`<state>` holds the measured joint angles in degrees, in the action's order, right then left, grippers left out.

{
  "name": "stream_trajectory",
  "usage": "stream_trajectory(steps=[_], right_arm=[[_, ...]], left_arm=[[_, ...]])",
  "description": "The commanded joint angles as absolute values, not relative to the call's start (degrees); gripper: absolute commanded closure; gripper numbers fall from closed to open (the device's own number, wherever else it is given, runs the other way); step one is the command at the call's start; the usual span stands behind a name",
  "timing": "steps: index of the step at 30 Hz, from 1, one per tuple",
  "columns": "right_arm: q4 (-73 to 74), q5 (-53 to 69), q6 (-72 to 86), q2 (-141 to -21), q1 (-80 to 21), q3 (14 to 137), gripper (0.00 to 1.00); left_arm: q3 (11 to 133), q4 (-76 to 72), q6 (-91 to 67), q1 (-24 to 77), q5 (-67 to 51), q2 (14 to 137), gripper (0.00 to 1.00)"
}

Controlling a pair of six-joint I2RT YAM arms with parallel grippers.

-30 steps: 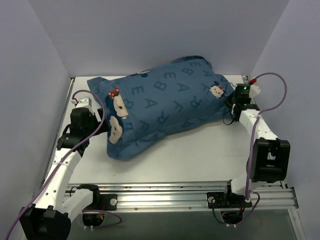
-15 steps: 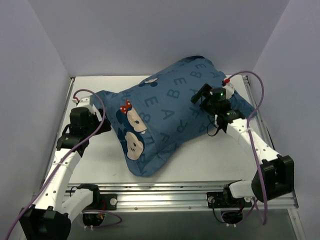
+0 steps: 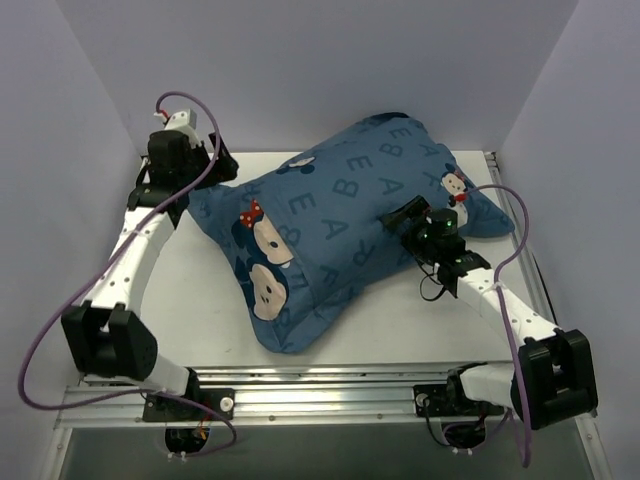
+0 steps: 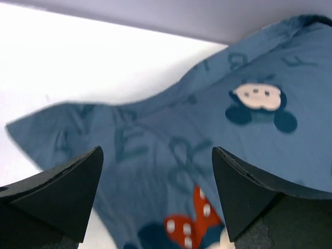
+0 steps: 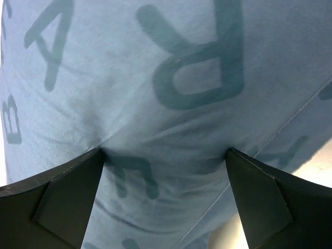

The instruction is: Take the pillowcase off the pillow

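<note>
The blue pillowcase (image 3: 340, 225), printed with letters and mouse faces, lies plump and slanted across the white table (image 3: 420, 320). The pillow is hidden inside it. My left gripper (image 3: 212, 168) hovers open over the pillowcase's far left corner. In the left wrist view the left gripper (image 4: 156, 151) frames the pillowcase (image 4: 171, 140) and a red dotted bow (image 4: 193, 223), with nothing between its fingers. My right gripper (image 3: 400, 214) rests on the case's right half. In the right wrist view the right gripper (image 5: 165, 151) is open, both fingertips (image 5: 93, 161) pressing into the pillowcase (image 5: 171, 104).
Grey-violet walls (image 3: 80, 120) close in the table on the left, back and right. A metal rail (image 3: 330, 385) carrying the arm bases runs along the near edge. Purple cables (image 3: 520, 260) loop off both arms.
The right gripper let go of the pillowcase's right end, opened wide and moved across to its right half. The left arm swung to the far left corner. The pillow turned and slid nearer.
</note>
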<state>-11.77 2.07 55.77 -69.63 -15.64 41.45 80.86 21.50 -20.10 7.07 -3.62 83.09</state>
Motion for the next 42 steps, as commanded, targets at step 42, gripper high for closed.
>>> stream_trajectory(steps=[42], right_arm=[[23.3,-24.0,16.4,-72.0,-44.3,75.3,0.08]], left_arm=[[70.3,18.8,-43.9,35.8,9.1,73.2,0.06]])
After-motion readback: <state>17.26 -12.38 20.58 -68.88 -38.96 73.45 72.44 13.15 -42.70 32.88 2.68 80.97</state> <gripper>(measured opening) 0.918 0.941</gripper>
